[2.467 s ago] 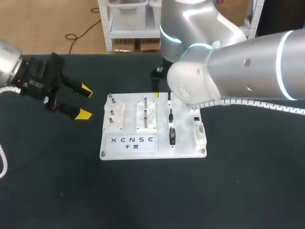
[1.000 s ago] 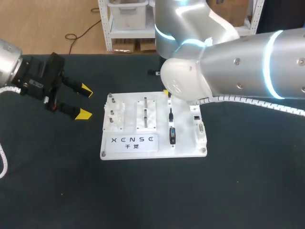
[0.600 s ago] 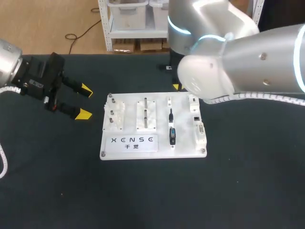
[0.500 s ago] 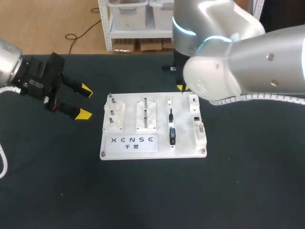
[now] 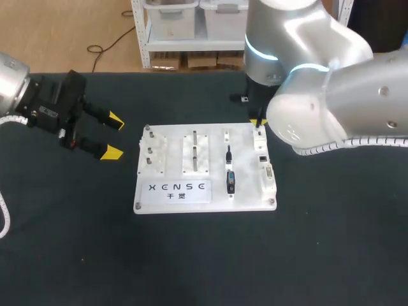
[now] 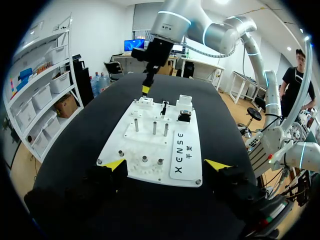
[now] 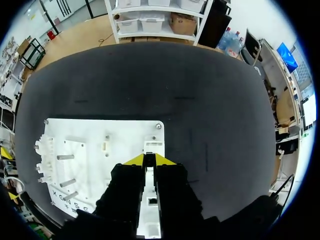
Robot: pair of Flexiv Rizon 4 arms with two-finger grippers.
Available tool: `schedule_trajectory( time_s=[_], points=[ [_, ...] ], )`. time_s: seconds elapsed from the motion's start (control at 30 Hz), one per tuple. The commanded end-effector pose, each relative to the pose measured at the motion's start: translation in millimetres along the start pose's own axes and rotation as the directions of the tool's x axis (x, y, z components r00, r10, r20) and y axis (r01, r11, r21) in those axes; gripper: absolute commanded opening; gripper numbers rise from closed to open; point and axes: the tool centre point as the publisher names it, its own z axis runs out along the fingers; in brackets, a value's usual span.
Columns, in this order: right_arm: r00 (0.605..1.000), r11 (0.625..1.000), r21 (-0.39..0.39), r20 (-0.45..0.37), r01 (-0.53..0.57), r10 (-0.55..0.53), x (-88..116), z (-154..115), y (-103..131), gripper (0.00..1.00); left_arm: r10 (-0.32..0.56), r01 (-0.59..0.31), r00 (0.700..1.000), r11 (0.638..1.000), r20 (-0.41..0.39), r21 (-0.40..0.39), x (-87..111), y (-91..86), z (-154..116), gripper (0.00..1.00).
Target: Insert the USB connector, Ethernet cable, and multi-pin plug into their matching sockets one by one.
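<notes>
Shifted since the earlier frames: the right gripper (image 5: 257,122), from the middle of the white board's (image 5: 248,191) far edge to its far right corner; a dark piece seen earlier on the post there was gone from it. Right gripper: fingers drawn narrow, pinching a small dark plug (image 7: 149,159), which of the three connectors could not be told; it hung directly over the white socket block (image 5: 259,135) at that corner, and whether it touched the block could not be told. Left gripper (image 5: 113,136): spread wide, holding nothing, over the dark table (image 5: 191,255) just left of the board, unmoved. Black-and-blue connector (image 5: 231,182): seated in its holder nearer the board's front, beside the right-hand column of sockets. Step in hand, as judged: the first insertion, with the plug brought to its socket. Next move called for squaring the plug with the opening and a straight, gentle push down, then release.
</notes>
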Motion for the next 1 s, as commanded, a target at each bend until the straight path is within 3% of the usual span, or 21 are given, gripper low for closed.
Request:
schedule_trajectory(
  time_s=[0.03, 1.0],
  points=[
    [1.0, 1.0, 0.005, 0.029, 0.0, -0.001, 4.6, 1.8, -3.5, 0.0, 0.003, -0.003, 1.0, 1.0, 0.004, -0.003, 1.2, -0.8, 0.2, 1.0],
    [1.0, 1.0, 0.005, 0.0, 0.004, -0.004, 15.2, 7.1, -5.5, 0.0, 0.003, -0.003, 1.0, 1.0, 0.004, -0.003, 1.2, -0.8, 0.2, 1.0]
  ],
)
